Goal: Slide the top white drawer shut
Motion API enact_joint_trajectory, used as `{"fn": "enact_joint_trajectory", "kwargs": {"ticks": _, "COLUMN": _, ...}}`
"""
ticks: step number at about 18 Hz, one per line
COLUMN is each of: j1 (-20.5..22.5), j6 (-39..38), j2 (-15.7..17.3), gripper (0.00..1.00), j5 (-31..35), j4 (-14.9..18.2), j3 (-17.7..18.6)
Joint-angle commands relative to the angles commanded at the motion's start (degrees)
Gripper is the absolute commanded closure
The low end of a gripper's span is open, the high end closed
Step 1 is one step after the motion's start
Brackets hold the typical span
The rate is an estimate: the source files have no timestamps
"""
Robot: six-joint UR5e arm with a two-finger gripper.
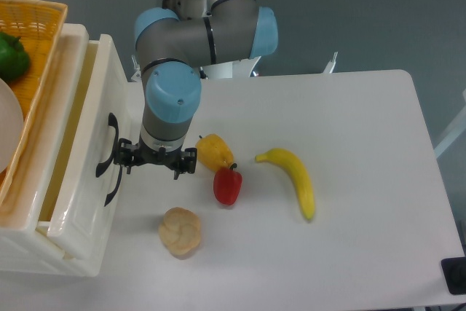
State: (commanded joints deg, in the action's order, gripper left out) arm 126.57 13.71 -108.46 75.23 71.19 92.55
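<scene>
Pressed against the front of the top white drawer (pixel 87 136) at the counter's (pixel 349 180) left edge, beside its black handle (pixel 109 156), evidently for pushing rather than gripping. Gripper (pixel 153 159) set side-on; fingers apparently holding nothing, spread wide open. Glossy cream-white plastic, deep, only a narrow strip of interior showing, so likely nearly shut. Clear of the push line: yellow pepper (pixel 215 152), red pepper (pixel 227 184), bread roll (pixel 180 231), banana (pixel 293 181).

Cream-white top drawer (pixel 80 151), black handle (pixel 109 158); orange wicker basket (pixel 33 20); yellow banana (pixel 295 180); red pepper (pixel 227 186)
</scene>
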Motion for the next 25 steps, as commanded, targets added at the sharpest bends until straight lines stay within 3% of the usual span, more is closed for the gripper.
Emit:
{"fn": "enact_joint_trajectory", "kwargs": {"ticks": 13, "j1": -0.9, "j6": -0.1, "j2": 0.0, "gripper": 0.00, "j5": 0.1, "j4": 0.1, "j3": 0.1}}
{"fn": "enact_joint_trajectory", "kwargs": {"ticks": 19, "j1": 5.2, "j6": 2.4, "j2": 0.4, "gripper": 0.00, "j5": 0.6, "j4": 0.6, "j3": -2.1}}
{"fn": "enact_joint_trajectory", "kwargs": {"ticks": 25, "j1": 8.2, "j6": 11.4, "j2": 1.6, "gripper": 0.00, "j5": 11.1, "j4": 0.4, "j3": -1.5}}
